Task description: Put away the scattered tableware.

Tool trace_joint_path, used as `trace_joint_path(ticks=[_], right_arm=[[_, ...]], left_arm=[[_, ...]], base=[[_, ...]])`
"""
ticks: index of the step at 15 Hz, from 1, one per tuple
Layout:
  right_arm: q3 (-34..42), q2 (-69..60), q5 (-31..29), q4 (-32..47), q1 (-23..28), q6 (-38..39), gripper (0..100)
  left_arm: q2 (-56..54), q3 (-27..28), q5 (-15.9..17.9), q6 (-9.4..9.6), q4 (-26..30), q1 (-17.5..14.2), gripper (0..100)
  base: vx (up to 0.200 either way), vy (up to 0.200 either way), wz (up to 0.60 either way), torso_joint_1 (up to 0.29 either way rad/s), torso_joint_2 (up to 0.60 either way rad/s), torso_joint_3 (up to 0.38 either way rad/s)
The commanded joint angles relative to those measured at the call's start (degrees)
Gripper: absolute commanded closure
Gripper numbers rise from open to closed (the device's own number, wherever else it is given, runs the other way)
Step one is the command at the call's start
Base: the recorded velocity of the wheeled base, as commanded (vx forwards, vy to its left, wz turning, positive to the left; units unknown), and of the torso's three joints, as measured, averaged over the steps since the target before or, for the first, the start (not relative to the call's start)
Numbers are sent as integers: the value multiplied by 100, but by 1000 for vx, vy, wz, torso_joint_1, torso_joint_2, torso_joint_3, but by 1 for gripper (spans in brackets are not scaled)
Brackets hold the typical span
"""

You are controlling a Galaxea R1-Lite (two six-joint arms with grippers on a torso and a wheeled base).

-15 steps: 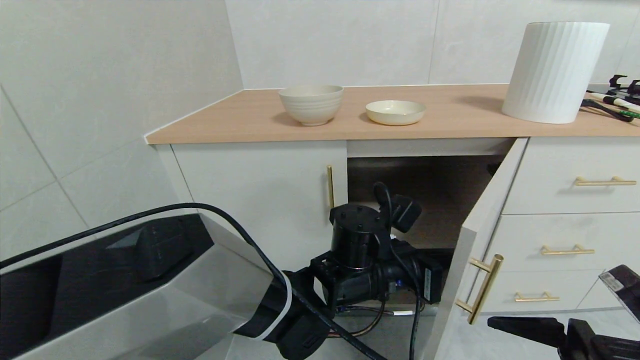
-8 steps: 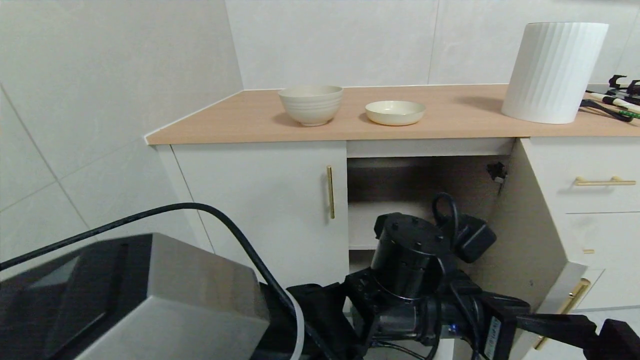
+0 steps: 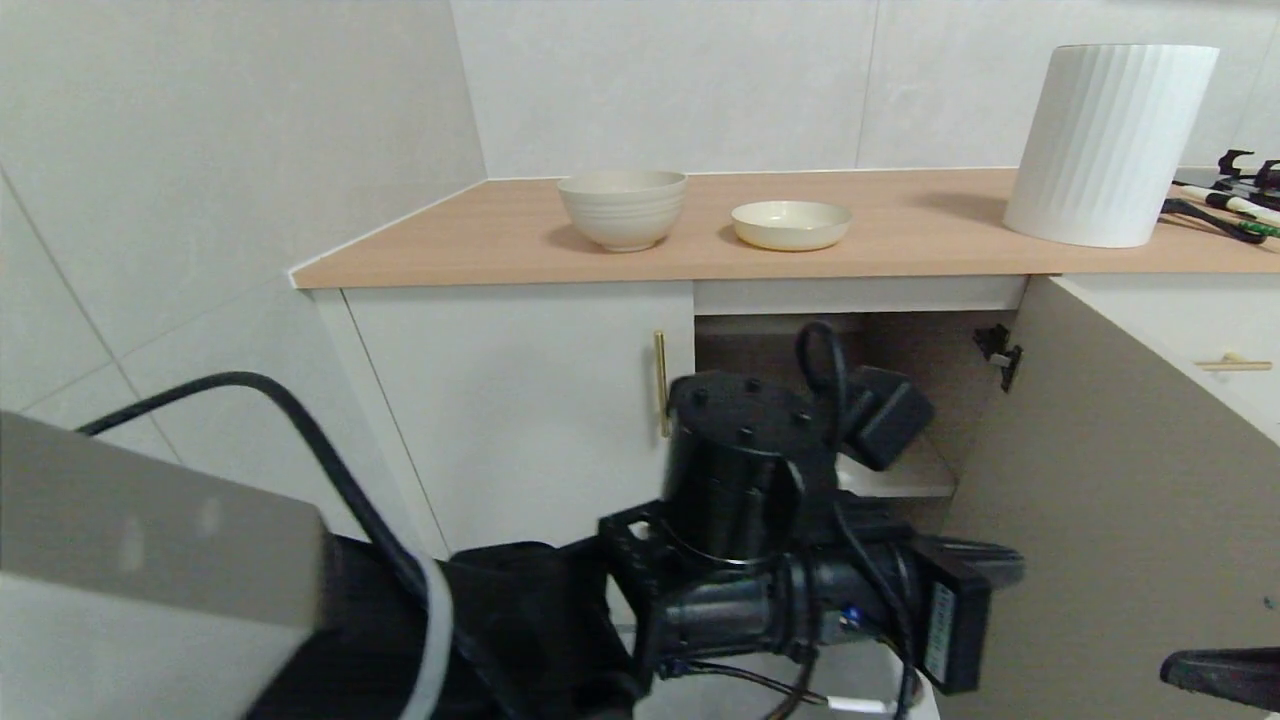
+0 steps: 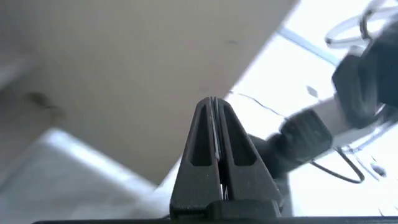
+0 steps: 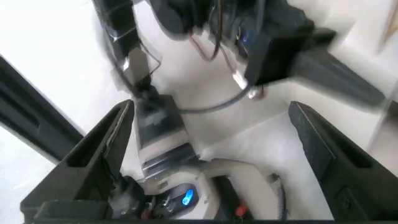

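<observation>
**Cream bowl and dish on the worktop, cupboard open below**

Cream and ribbed, the bowl (image 3: 622, 208) stands upright toward the left end of the wooden worktop (image 3: 480, 250), about midway between the back wall and the front edge. A shallow pale-yellow dish (image 3: 791, 224) sits just beside it toward the right, not touching it. Both are empty as far as their insides show.

Farther along toward the right end stands a tall white ribbed container (image 3: 1110, 145), well apart from the dish. At the right edge lie a few dark-handled tools (image 3: 1235, 200), too small to tell apart.

Under the dish the cupboard is open: its door (image 3: 1100, 500) is swung wide, inner face showing, and a pale shelf (image 3: 900, 478) shows inside. The left-hand door (image 3: 520, 400) is closed, with a brass bar handle (image 3: 660, 385).

Low in front of that opening is the left arm. Its pincer (image 4: 214, 155) has both fingers almost together, with a plain beige surface behind it. The right pincer (image 5: 211, 155) is spread wide and empty, cables and the other arm visible between its fingers.
</observation>
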State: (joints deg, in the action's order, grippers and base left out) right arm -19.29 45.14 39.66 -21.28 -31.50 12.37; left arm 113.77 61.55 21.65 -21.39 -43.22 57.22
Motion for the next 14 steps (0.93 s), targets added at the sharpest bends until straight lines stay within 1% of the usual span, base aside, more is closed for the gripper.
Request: trace_joint_path(ticks=[1,2,3,4,5,6,7,9,10,11,12,13,14], right_arm=[[-190,364,-63,-34,12,-16,0],[-304,680,-230,-42,30,-33,0],[-444,1111,-511,-148,30,-51,0],[-620,1541,-810,-332,30,-60,0],[-787,1902,-1118,-482,30,-60,0],[-1130,2420,-1549,-526,39,-68,0],[-1464,2816,-1707,-526,65,-68,0],[-1947,3352,-1874,-526,215,-68,0],[-2554,3915,-2137,-482,355,-68,0],[-2853,4161,-2243,-376,417,-60,0],[-3072,4336,-2384,-227,425,-51,0],[-3090,4407,-2533,-174,425,-51,0],[-3072,4398,-2586,-165,425,-51,0]], left_arm=[[-989,-829,-56,-5,15,-783,100],[-1217,-1093,-170,4,15,-1073,100],[-1516,-1391,-363,21,41,-1380,100],[-1859,-1681,-416,21,68,-1679,100],[-2167,-1927,-416,21,173,-1908,100],[-2650,-2156,-416,21,490,-2242,100],[-3063,-2244,-425,21,938,-2541,100],[-3617,-2253,-442,21,1650,-2971,100],[-4056,-2218,-434,21,2203,-3437,100],[-4170,-2209,-434,21,2335,-3622,100],[-4223,-2226,-434,21,2353,-3745,100],[-4250,-2244,-434,21,2362,-3885,100],[-4223,-2235,-434,21,2362,-3947,0]], base=[[0,0,0,0,0,0],[0,0,0,0,0,0],[0,0,0,0,0,0],[0,0,0,0,0,0],[0,0,0,0,0,0],[0,0,0,0,0,0],[0,0,0,0,0,0],[0,0,0,0,0,0],[0,0,0,0,0,0],[0,0,0,0,0,0],[0,0,0,0,0,0],[0,0,0,0,0,0],[0,0,0,0,0,0]])
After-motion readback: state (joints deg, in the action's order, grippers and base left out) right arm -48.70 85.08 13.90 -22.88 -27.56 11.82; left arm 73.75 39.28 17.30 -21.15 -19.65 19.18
